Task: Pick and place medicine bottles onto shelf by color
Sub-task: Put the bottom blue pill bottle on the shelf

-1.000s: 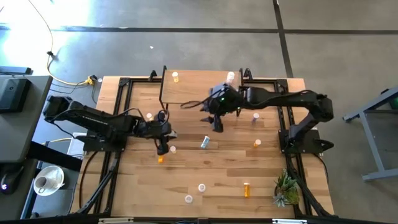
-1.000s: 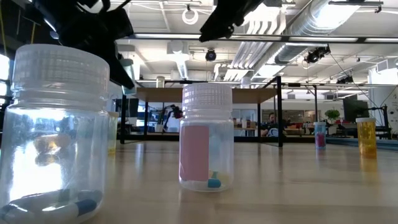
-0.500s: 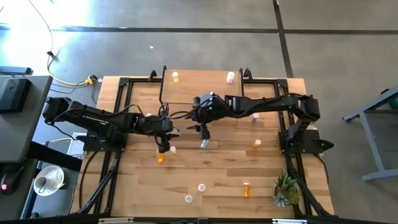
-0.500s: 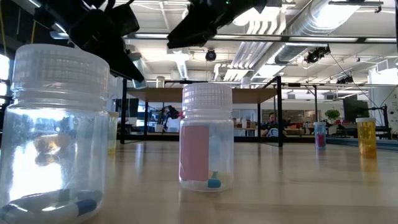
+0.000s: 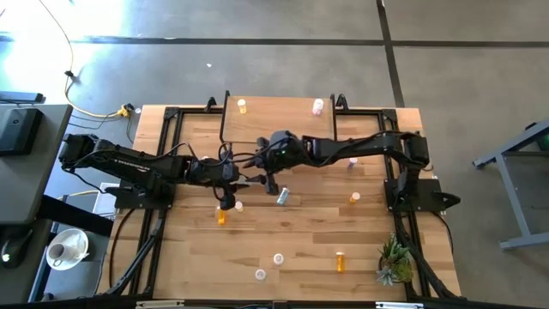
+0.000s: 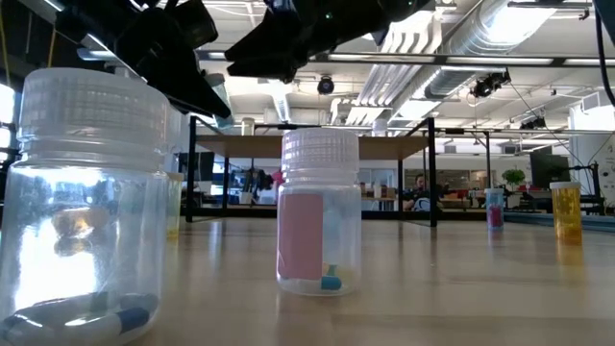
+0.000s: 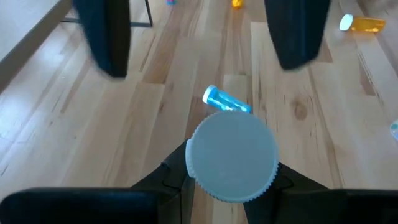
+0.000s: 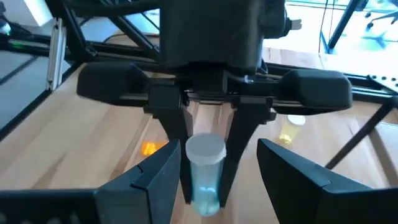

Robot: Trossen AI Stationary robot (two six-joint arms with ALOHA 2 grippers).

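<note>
Both arms reach to mid-table in front of the shelf (image 5: 274,116). The left gripper (image 7: 231,180) pinches a blue bottle (image 8: 205,168) upright above the table. The right gripper (image 8: 214,180) faces it, fingers spread on either side.

Small green plant (image 5: 394,262) at table corner (image 5: 442,287)

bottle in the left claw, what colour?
Light blue with a pale cap, held in the left claw; right wrist view shows it best.
</note>
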